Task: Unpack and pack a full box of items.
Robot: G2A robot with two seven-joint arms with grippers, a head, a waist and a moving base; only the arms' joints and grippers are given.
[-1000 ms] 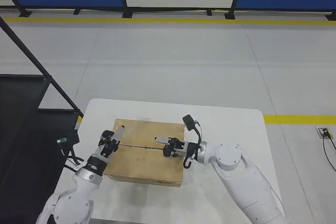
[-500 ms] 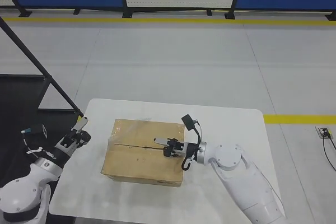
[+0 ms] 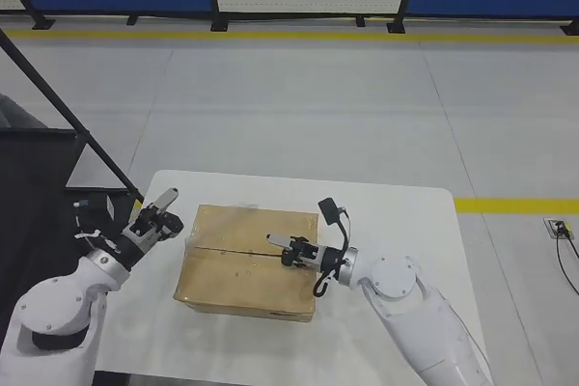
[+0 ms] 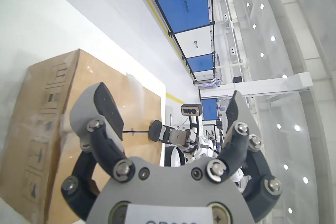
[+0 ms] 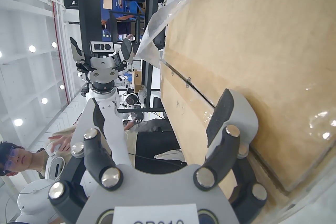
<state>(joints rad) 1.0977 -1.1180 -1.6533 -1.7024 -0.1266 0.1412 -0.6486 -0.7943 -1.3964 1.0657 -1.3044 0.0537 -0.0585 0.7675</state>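
Atop box (image 3: 241, 280) | right tool (image 3: 282, 248) low, spread | left tool (image 3: 168, 212) beside, spread

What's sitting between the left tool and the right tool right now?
Between left tool and right tool: the box, its top closed, and its centre seam, seen in the top view.
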